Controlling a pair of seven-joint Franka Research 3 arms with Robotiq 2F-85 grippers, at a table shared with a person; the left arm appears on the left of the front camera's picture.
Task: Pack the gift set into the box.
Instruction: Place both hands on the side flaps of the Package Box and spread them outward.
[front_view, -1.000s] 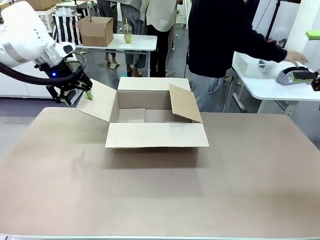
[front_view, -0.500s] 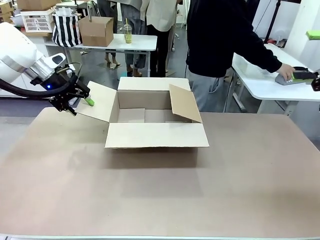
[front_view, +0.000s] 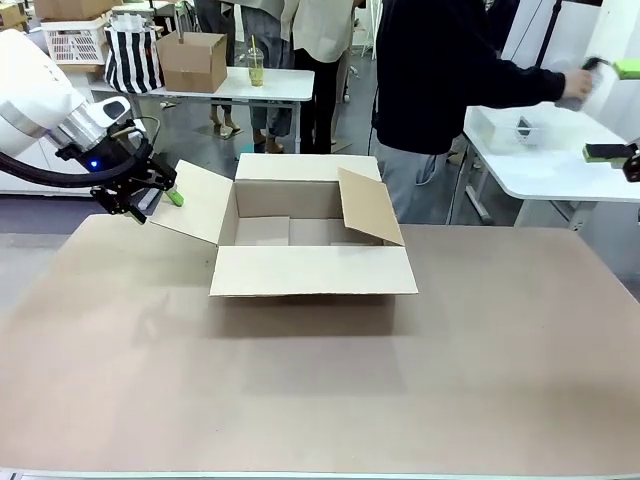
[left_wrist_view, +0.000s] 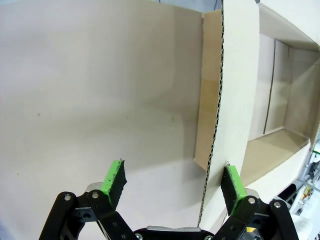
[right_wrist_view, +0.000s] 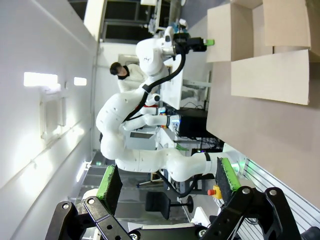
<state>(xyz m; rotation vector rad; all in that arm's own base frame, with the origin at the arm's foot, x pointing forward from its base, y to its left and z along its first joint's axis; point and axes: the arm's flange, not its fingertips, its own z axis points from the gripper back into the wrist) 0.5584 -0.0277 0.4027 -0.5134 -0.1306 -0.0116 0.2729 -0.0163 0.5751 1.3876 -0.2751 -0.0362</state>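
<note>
At the counter's (front_view: 300, 400) centre, slightly toward 12 o'clock, the box (front_view: 315, 270) stands upright with all four top flaps open. The near flap is folded out level toward 6 o'clock. The left flap (front_view: 195, 200) spreads out toward 9 o'clock and slopes upward. The right flap leans in over the opening. The inner floor shows brown bottom panels.

Left end effector (front_view: 160, 198): at 9 o'clock of the box, above the counter's far left corner, at the outer edge of the left flap. In the left wrist view the end effector (left_wrist_view: 172, 180) is spread wide, and the flap's corrugated edge (left_wrist_view: 212, 150) runs between its green pads. Contact with either pad cannot be confirmed.

Right end effector (right_wrist_view: 168, 179): fingers apart, nothing between them. The box (right_wrist_view: 270, 70) appears far off at its upper right.

Person (front_view: 440, 80): standing at 12 o'clock of the box, one hand (front_view: 578, 80) raised over a white side table (front_view: 540, 180) at 2 o'clock.
</note>
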